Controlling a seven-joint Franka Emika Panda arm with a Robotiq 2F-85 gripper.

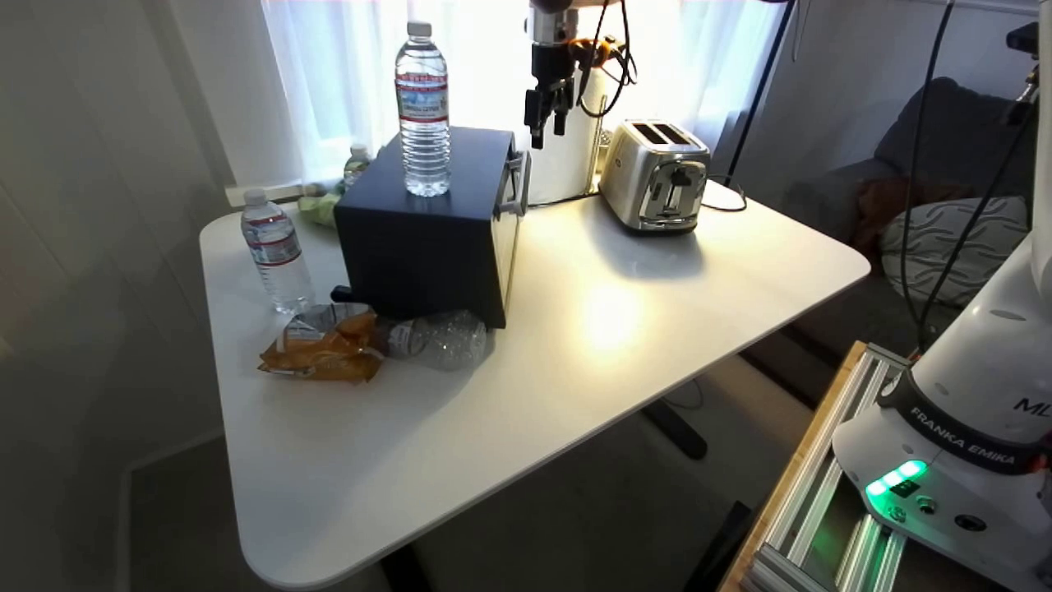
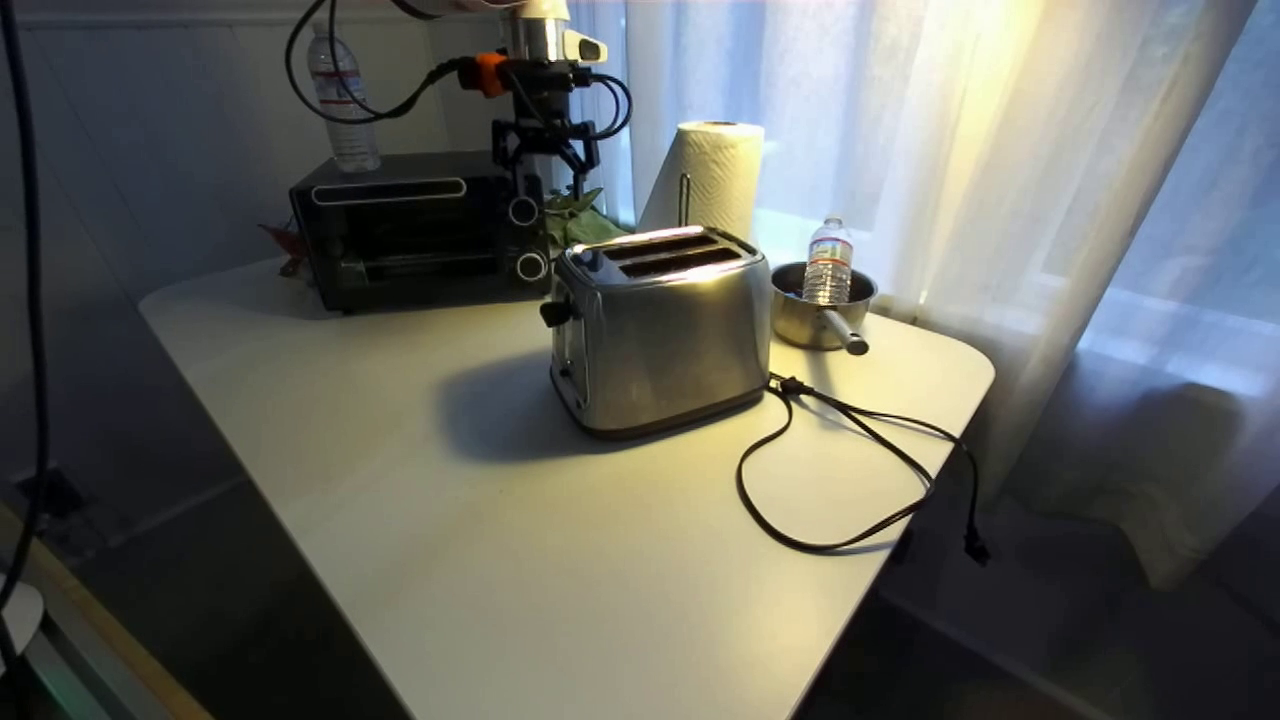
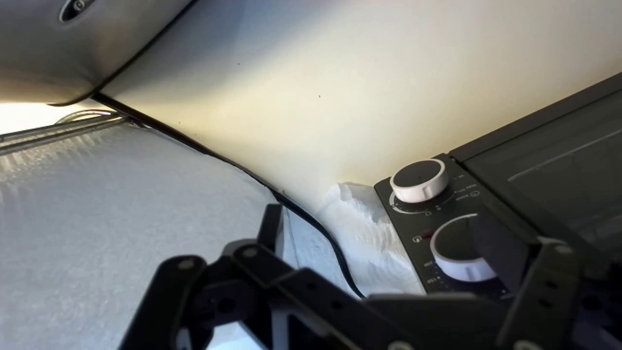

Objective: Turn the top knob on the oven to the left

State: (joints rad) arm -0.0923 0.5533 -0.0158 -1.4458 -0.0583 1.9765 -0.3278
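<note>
The black oven (image 1: 419, 255) stands on the white table in both exterior views. Its front, with a glass door and two knobs, shows in an exterior view (image 2: 400, 235). The top knob (image 2: 523, 211) sits above the lower knob (image 2: 531, 266). In the wrist view the labels stand upside down; the nearer, white-rimmed top knob (image 3: 454, 245) is partly hidden behind the right finger, and the lower knob (image 3: 419, 180) is in full view. My gripper (image 3: 386, 238) is open and empty, pointing down by the oven's knob end (image 1: 548, 131). The finger does not touch the top knob.
A silver toaster (image 2: 670, 330) stands near the knob end. A paper towel roll (image 2: 725, 180) is behind it. A water bottle (image 1: 423, 115) stands on the oven. A pot (image 2: 800, 325), black cords (image 2: 850, 545), another bottle (image 1: 278, 251) and an orange bag (image 1: 329, 349) are on the table.
</note>
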